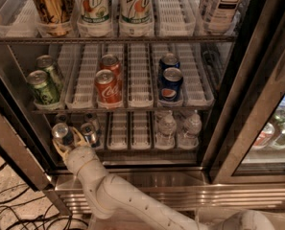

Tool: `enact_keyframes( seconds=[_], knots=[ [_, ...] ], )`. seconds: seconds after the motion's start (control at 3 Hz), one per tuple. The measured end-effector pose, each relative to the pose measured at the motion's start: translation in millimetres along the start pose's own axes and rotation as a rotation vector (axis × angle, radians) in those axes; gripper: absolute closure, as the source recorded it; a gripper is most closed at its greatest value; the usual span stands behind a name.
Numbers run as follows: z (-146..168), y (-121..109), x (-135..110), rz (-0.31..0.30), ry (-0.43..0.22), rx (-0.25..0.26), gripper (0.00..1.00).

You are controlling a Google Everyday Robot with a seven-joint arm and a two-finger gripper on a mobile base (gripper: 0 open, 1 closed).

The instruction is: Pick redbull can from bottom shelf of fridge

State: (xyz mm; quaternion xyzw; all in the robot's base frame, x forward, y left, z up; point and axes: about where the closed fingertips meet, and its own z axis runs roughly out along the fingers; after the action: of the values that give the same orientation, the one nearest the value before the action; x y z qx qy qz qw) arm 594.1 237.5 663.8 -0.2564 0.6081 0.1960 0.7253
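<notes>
The fridge (228,104) stands open before me. On its bottom shelf (132,143), at the left, stand several slim redbull cans. The nearest redbull can (62,133) is at the shelf's front left corner, with another (89,132) just right of it. My gripper (65,143) reaches up from the white arm into that left corner. Its pale fingers (59,149) stand on either side of the front-left can, around its lower body. The can is held in my gripper, slightly off the shelf.
Two small water bottles (167,127) stand on the bottom shelf's right side. The middle shelf holds green cans (42,86), Coke cans (107,87) and Pepsi cans (171,84). The top shelf holds tall cans and a large bottle. Cables (12,210) lie on the floor at left.
</notes>
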Motion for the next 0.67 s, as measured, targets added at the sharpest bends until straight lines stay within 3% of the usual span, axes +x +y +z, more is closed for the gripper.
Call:
enact_keyframes(
  seconds=[0.67],
  knots=[
    [-30.0, 22.2, 8.0, 0.029, 0.008, -0.208, 1.00]
  ],
)
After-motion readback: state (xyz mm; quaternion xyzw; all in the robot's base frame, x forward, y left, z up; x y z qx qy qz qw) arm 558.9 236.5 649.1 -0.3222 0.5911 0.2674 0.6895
